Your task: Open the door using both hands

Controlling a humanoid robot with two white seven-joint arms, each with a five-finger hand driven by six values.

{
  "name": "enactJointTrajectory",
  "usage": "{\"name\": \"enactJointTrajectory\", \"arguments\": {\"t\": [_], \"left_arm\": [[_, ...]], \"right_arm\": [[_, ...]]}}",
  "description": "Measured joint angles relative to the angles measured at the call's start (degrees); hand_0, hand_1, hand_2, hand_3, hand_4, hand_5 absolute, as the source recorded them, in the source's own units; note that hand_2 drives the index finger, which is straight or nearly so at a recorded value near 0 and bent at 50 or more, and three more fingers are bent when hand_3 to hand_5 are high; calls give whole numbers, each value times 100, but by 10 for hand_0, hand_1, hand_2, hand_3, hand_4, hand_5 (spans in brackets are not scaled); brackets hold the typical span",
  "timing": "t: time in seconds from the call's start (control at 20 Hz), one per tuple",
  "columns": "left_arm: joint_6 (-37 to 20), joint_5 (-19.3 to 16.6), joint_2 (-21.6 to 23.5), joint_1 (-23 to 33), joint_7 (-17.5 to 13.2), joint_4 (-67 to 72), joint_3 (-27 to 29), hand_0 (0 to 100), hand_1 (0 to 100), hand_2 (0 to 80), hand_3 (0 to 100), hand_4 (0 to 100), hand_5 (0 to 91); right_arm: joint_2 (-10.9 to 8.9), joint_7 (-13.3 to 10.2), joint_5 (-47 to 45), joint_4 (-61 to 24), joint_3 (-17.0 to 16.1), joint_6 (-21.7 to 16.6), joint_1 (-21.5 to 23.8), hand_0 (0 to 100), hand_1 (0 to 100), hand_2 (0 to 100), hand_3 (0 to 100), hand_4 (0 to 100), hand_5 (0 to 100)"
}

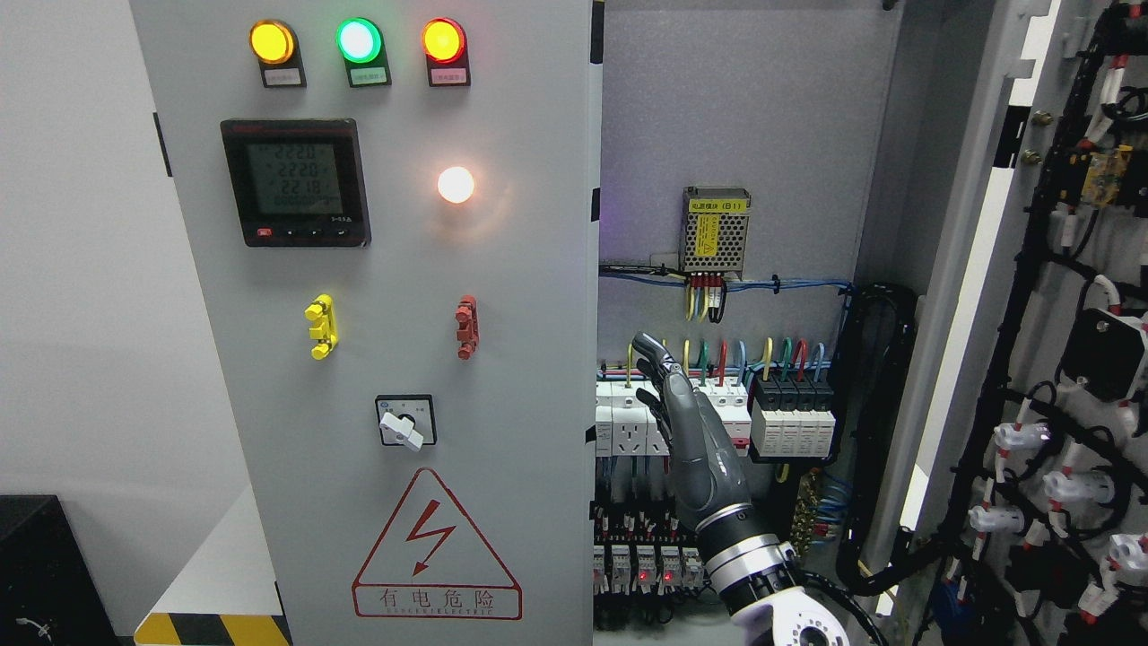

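Nearest the camera, at the bottom edge right of centre, a white and silver wrist carries the right hand (pixel 686 431) up into the open cabinet; the fingers are extended and only slightly bent, gripping nothing, with the fingertips (pixel 647 345) in front of the row of white circuit breakers (pixel 628 422) (whether they touch the breakers cannot be determined). No second hand is visible. One cabinet door, the left door (pixel 377 359), is closed and fills the left-centre of the view; its right edge lies just left of the hand. This door carries three lit indicator lamps (pixel 357 40) (yellow, green and orange-red) along the top, a digital meter (pixel 296 182) below them, a glowing white lamp (pixel 456 184), a yellow handle (pixel 320 327), a red handle (pixel 466 327), a rotary selector switch (pixel 405 422) and a red triangular electrical-hazard label (pixel 437 547). A second door, the right door (pixel 1058 359), stands swung fully open at the far right, exposing its inner face with black cable bundles and white connectors. Inside the cabinet, a perforated power supply (pixel 716 230) is mounted on the back panel above coloured wiring.
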Motion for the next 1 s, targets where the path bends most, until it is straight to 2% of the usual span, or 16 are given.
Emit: {"name": "enactJointTrajectory", "arguments": {"t": [0.2, 0.5, 1.0], "left_arm": [[0, 0, 0, 0, -1, -2, 3, 0, 0, 0, 0, 0, 0], [0, 0, 0, 0, -11, -4, 6, 0, 0, 0, 0, 0, 0], [0, 0, 0, 0, -11, -6, 8, 0, 0, 0, 0, 0, 0]], "right_arm": [[-15, 2, -167, 113, -20, 43, -69, 0, 0, 0, 0, 0, 0], [-77, 2, -291, 222, -40, 307, -153, 0, 0, 0, 0, 0, 0], [-168, 9, -525, 263, -77, 386, -273, 0, 0, 0, 0, 0, 0]]}}
